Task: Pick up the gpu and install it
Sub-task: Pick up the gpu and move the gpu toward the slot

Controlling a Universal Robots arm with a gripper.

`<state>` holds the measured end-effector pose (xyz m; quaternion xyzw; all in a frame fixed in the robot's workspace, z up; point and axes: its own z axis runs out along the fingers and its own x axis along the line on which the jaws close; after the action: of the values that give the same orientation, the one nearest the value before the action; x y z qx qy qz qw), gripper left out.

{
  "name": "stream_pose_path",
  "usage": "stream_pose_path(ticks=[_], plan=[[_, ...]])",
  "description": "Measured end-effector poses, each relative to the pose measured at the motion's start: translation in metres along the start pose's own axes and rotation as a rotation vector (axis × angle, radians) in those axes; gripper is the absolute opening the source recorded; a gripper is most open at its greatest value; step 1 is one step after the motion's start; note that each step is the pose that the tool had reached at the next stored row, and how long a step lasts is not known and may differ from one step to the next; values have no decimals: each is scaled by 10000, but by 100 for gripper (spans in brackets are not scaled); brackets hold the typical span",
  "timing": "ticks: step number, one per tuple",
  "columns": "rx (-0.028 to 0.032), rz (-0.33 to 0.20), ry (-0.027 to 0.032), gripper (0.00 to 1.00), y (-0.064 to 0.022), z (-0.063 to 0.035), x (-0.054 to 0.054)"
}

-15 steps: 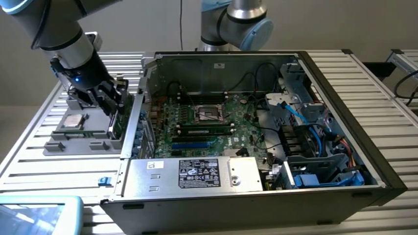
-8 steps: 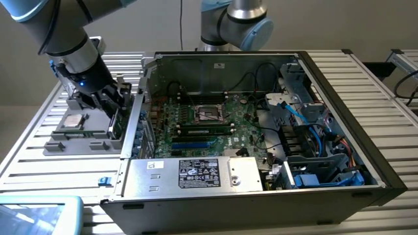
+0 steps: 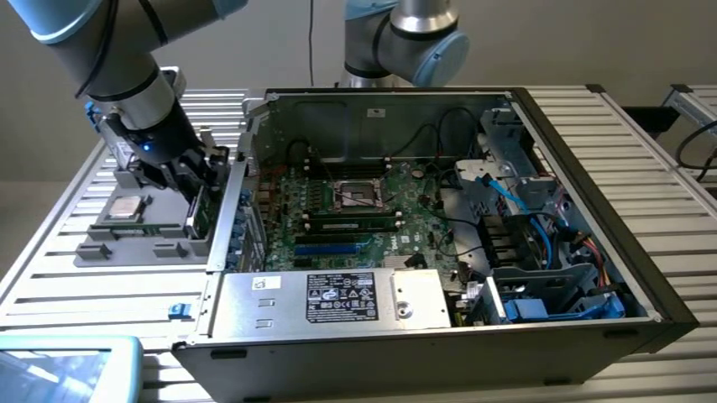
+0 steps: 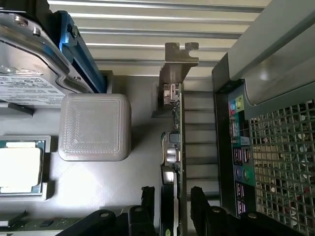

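REMOTE RIG, GPU INSTALL: From my remote desk, I had the gripper [image 3: 197, 180] lowered over the gpu [image 3: 200, 214]. The card stood on edge in a grey tray [image 3: 112, 248], at nine o'clock from the open case [image 3: 594, 193] in the exterior view. The wrist view showed the fingers [image 4: 147, 199] part open, one on each side of the card's thin edge. A narrow gap showed on both sides, so nothing was gripped. The gpu's silver bracket [image 4: 179, 56] pointed away from the fingers, toward the slatted table [image 4: 147, 29]. A cpu [image 3: 126, 206] sat in the tray at nine o'clock from the card. By my reading the task was at its start. The approach was made, but the grasp was not yet closed and the card not lifted. The whole install onto the board [image 3: 358, 222] was left to do.
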<state>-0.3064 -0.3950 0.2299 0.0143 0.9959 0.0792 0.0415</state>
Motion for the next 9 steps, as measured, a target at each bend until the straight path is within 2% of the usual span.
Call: stream_pose_path(ticks=[4,7,9], plan=[[-4,-6,22,44,0,19,-17],[-3,-1,95,44,2,32,-36],[-1,-3,174,44,7,36,-44]])
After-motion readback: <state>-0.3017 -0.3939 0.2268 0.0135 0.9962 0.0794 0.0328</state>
